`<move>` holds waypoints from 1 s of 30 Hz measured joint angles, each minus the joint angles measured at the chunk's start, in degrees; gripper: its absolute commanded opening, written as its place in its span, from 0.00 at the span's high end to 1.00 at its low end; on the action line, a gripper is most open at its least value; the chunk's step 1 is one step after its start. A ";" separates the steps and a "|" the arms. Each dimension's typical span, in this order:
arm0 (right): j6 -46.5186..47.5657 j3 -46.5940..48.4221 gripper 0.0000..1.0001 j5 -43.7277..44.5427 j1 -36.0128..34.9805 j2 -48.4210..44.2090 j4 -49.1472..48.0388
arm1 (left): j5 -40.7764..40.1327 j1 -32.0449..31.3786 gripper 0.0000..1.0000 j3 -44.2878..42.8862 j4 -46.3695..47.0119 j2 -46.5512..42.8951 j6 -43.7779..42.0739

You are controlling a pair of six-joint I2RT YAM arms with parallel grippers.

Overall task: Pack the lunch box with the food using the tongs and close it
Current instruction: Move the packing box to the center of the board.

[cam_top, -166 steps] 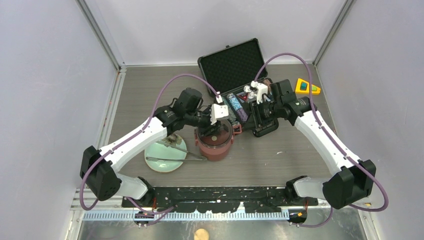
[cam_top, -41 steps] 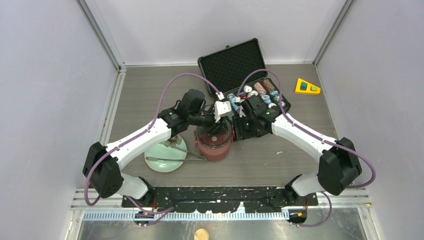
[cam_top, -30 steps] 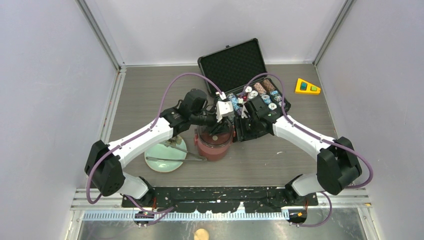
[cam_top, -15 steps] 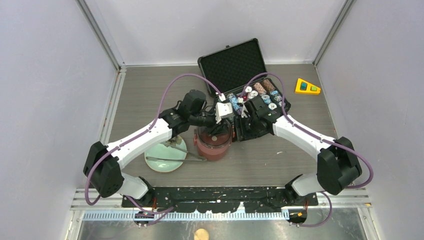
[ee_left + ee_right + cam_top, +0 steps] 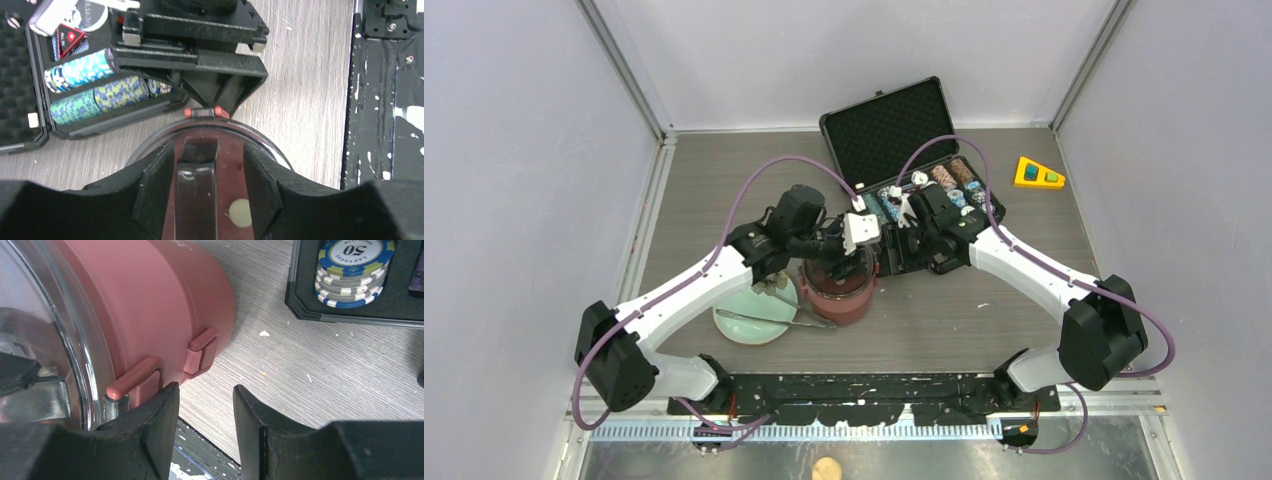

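The maroon lunch box stands mid-table with its dark translucent top lid on. My left gripper hangs right over that lid, open. Its fingers straddle the lid's handle bar with a gap on each side. My right gripper is open and empty, low at the box's right side, its left finger beside a red side clip. The silver tongs lie across the pale green plate. Their scalloped tip lies at the plate's far edge. Any food inside the box is hidden.
An open black case of poker chip stacks sits just behind and right of the box, and its chips show close to my right gripper. A yellow wedge lies at the far right. The black base rail runs along the near edge.
My left gripper has opened off the lid's handle and its arm has swung slightly left and nearer. The lunch box has shifted a little left. The right gripper has edged left with it.
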State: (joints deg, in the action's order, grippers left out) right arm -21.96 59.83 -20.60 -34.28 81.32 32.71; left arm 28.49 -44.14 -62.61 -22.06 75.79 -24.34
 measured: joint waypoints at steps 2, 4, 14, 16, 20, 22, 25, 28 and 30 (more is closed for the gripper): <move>0.24 0.09 0.50 -0.15 -0.04 0.00 0.00 | -0.70 0.02 0.40 -0.39 -2.67 -0.94 -0.39; 0.50 0.09 0.50 -0.22 -0.04 0.00 0.00 | -1.31 0.07 0.38 -0.70 -4.63 -1.68 -0.68; 2.19 0.09 0.50 0.13 -0.92 -0.02 0.00 | -4.96 1.46 0.60 -1.18 -11.41 -4.57 -3.04; 2.56 0.09 0.50 0.20 -1.64 -0.02 0.02 | -5.73 1.70 0.68 -1.25 -11.54 -4.26 -3.67; 2.67 0.26 0.51 -0.76 -2.84 -0.02 -0.24 | -7.13 1.90 0.70 -1.14 -11.50 -3.37 -4.68; 2.86 0.42 0.51 -1.03 -3.02 -0.02 -0.20 | -7.10 1.95 0.69 -0.94 -11.41 -3.13 -5.07; 3.26 0.48 0.50 -1.75 -2.99 -0.02 -0.17 | -7.13 1.95 0.69 -0.70 -11.13 -3.10 -5.73; 4.37 0.59 0.48 -2.03 -2.97 -0.02 -0.07 | -7.02 2.05 0.68 -0.68 -10.78 -2.89 -6.40; 5.38 0.63 0.47 -2.40 -2.56 -0.04 0.11 | -6.86 2.21 0.67 -0.98 -10.73 -2.54 -6.60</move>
State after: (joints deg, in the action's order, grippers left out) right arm -16.58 60.47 -23.00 -36.84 81.28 32.82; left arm 21.63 -41.93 -63.59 -32.80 73.25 -30.94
